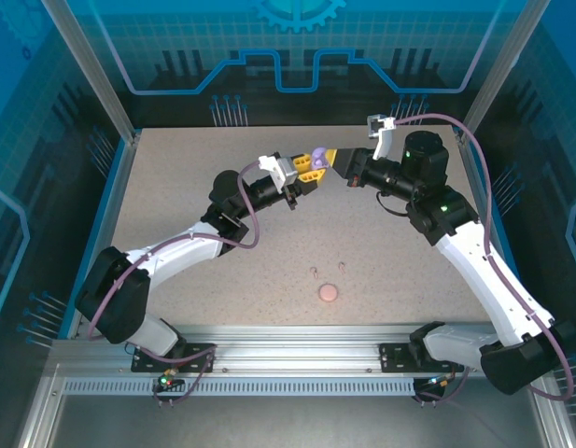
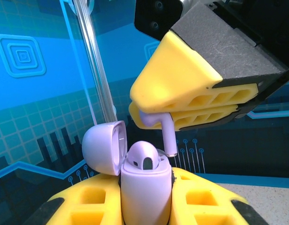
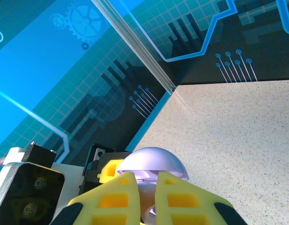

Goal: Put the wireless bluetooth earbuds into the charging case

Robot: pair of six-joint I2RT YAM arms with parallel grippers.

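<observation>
1. The right jaws are closed on the head of a pale purple stemmed earbud (image 2: 168, 138), and its stem hangs free below them.
2. The left jaws are clamped round the body of a pale purple glossy charging case (image 2: 145, 194). They hold it upright, well above the worktop, with its rounded lid (image 2: 101, 147) swung open to one side.
3. A matching purple bud (image 2: 143, 158) sits in the case, so I judge the held one to be the second of the pair. Its free socket should lie on the side nearest the hanging stem, though I cannot see the socket's mouth.
4. The stem tip is just beside the case's rim and near the seated bud, not yet inside.
5. To do this well, I would hold the left arm motionless and square the stem to the socket in the left wrist view. Then I would lower the bud slowly and straight.
6. I would let go only once the head is fully down. The risks are catching the rim or nudging the seated bud.
7. Further out, a pale pink round disc (image 1: 329, 293) lies on the speckled beige worktop (image 1: 203, 215). Two tiny specks (image 1: 313, 272) lie just beyond it, too small to identify.
</observation>
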